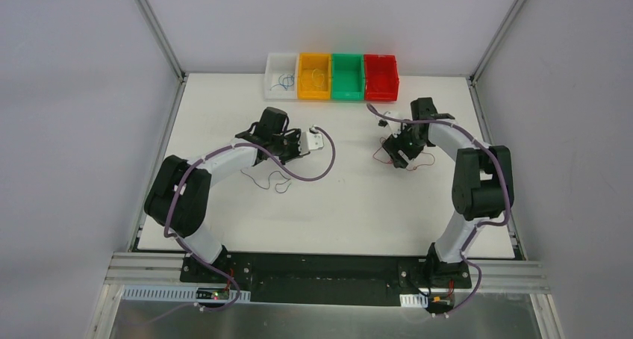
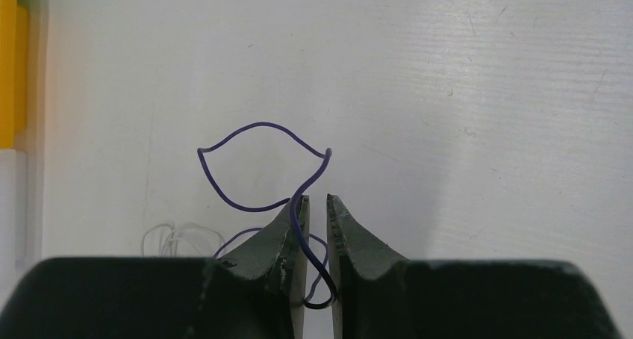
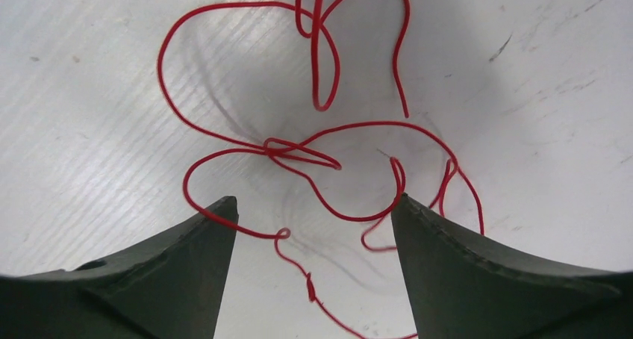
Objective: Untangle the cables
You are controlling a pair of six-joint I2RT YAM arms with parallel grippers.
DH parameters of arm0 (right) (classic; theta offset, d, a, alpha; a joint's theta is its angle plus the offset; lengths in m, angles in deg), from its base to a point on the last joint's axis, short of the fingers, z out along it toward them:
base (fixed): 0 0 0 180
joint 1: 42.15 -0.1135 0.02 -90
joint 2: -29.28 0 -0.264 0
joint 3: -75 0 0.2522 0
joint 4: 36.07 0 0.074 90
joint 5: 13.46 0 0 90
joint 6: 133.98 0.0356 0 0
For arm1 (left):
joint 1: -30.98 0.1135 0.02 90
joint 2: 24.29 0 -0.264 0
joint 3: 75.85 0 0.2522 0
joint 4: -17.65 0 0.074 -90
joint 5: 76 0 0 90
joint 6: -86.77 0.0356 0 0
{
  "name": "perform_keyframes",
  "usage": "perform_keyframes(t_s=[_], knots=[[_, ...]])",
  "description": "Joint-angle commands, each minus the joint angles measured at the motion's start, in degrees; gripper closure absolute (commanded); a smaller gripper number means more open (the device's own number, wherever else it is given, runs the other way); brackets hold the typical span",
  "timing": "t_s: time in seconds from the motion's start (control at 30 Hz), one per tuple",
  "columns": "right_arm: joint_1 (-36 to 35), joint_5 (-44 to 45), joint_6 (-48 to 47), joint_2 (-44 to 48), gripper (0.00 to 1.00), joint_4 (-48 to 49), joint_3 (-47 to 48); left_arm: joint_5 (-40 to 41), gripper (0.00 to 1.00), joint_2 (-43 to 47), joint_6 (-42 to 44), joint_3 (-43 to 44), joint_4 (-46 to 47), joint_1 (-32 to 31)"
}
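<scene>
A thin blue cable loops out ahead of my left gripper. A bend of it is wedged between the nearly closed jaws. A faint white cable lies on the table behind the left finger. In the top view the left gripper hovers left of centre, with thin dark cables on the table just in front of it. My right gripper stands open, low over a tangled red cable whose strands run between both fingers. From above, the right gripper sits over that red cable.
Four small bins line the far edge: white with a blue wire inside, yellow, green and red. The yellow bin also shows at the left wrist view's edge. Frame posts stand at the table's far corners.
</scene>
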State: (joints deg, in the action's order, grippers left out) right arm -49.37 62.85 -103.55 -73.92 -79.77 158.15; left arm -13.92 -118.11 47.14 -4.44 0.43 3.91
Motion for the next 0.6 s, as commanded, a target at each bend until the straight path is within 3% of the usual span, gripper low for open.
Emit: perform_keyframes(t_s=[0.0,0.27,0.57], knots=[[0.25,-1.82,5.77,6.96,0.20,-5.11,2.22,0.05,0.85,3.02,-0.77,-0.10,-0.78,-0.48],[0.70,0.89,6.18,3.80,0.06,-4.19,3.26,-0.24,0.85,2.49,-0.95,0.44,-0.80,-0.66],[1.26,-3.61,6.20,-3.46,0.08,-10.59,8.29,0.94,0.85,2.93,-1.82,0.36,-0.83,-0.70]])
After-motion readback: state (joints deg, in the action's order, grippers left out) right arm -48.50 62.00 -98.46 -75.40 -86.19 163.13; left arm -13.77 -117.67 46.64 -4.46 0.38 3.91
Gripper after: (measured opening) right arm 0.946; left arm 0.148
